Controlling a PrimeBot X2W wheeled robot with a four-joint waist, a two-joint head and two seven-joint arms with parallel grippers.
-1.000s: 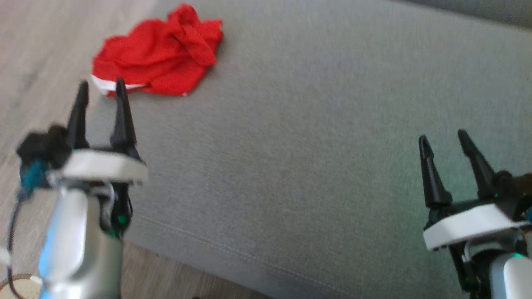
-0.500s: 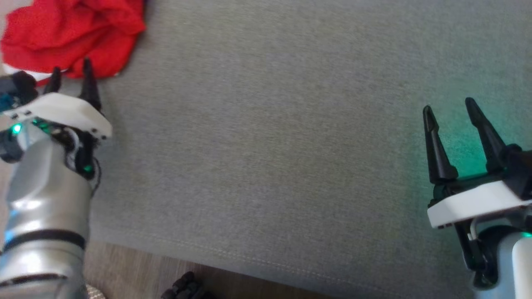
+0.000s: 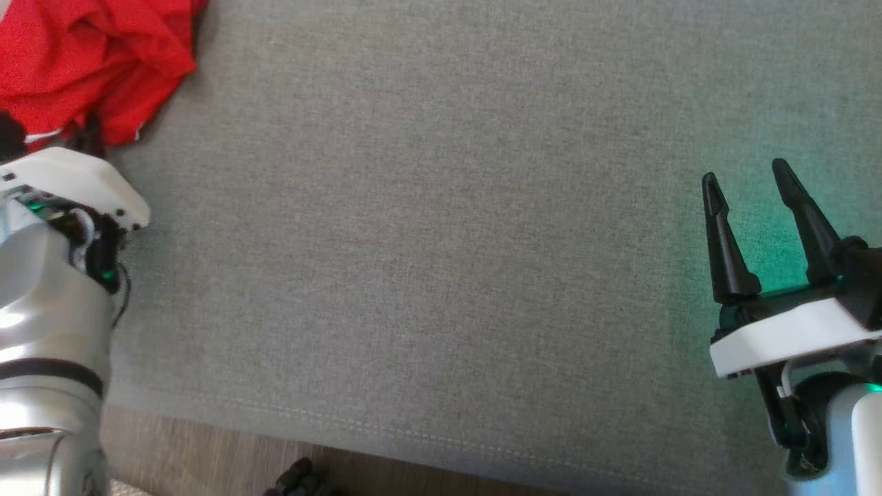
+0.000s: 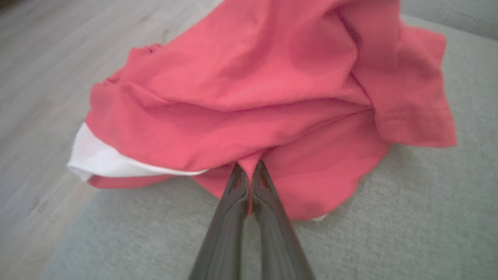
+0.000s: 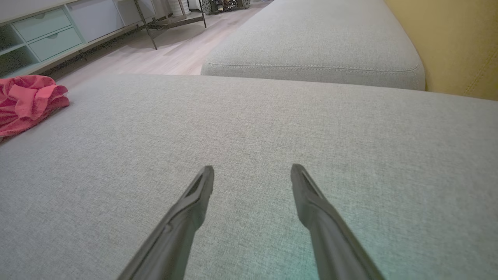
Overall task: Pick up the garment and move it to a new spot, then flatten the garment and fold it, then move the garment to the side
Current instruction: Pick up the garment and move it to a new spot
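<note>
The garment point(image 3: 83, 62) is a crumpled red piece with a white inner edge point(image 4: 105, 159), lying at the far left corner of the grey cushion point(image 3: 441, 241). My left gripper point(image 4: 249, 171) is shut on a pinch of the garment's point(image 4: 253, 89) near edge, fingers pressed together with red cloth between the tips. In the head view, the left gripper point(image 3: 87, 135) has its tips buried in the cloth. My right gripper point(image 3: 751, 180) hovers open over bare cushion at the right, holding nothing, far from the garment point(image 5: 27, 101). The right wrist view shows the right gripper point(image 5: 253, 171) spread wide.
The cushion's front seam point(image 3: 413, 434) runs along the bottom, with wood floor point(image 3: 207, 461) below it. A second grey cushion point(image 5: 311, 46) lies beyond, a yellow backrest point(image 5: 459, 39) to its right. A pale drawer cabinet point(image 5: 39, 31) stands across the floor.
The head camera has swung, shifting the whole picture. My left gripper reached forward to the garment's near edge and closed on it. The right gripper stays open and has moved lower.
</note>
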